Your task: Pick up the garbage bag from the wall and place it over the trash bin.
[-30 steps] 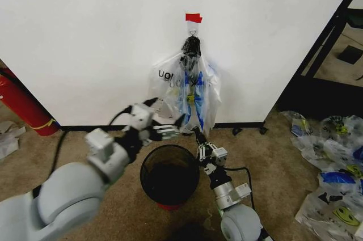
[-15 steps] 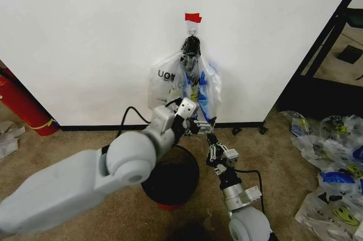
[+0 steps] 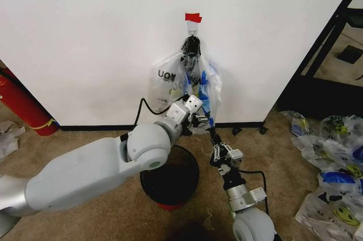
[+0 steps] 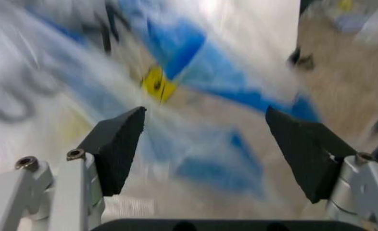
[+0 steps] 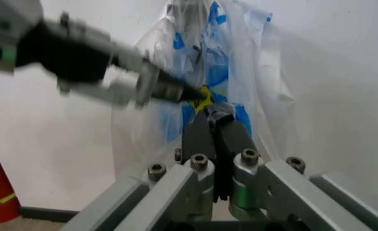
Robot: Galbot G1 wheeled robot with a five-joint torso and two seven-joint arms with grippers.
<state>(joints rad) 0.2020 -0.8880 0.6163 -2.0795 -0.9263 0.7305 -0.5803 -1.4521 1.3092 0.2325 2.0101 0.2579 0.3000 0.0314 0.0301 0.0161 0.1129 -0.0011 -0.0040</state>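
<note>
Head view, left tool spread at garbage bag

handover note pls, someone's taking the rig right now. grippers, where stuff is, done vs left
Left gripper: open, right up against the bags on the wall, nothing between the fingers yet.
Right gripper: shut, holding the bottom edge of a bag, raised just below the bags, beside the left one.
Garbage bag: on the hook under the red tape, hanging with the bundle; I cannot single out one bag from it.
Trash bin: on the carpet below the bags, under the left arm, unlined.
Done: both arms brought up to the bags.
Left: lift one bag off the hook, fit it over the bin.
</note>
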